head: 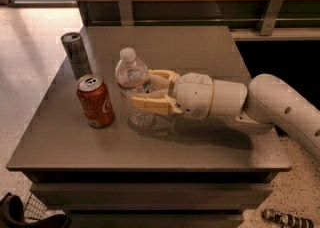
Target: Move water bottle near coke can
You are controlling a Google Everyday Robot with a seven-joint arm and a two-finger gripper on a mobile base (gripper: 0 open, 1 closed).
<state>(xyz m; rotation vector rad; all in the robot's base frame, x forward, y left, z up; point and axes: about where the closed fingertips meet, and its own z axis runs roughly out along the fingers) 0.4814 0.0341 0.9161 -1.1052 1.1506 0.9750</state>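
The water bottle (133,88) is clear ribbed plastic with a white cap and stands upright on the grey table (150,147), just right of the coke can. The coke can (95,101) is red-orange with white script and a silver top, upright near the table's left side. My gripper (140,91) reaches in from the right on a white arm. Its tan fingers (150,104) are closed around the bottle's middle, one in front and one behind.
A slimmer dark grey can (76,54) stands upright behind the coke can near the table's left edge. A wooden wall with metal brackets (272,9) runs along the back. Floor lies to the left; a small object (287,218) lies on the floor at lower right.
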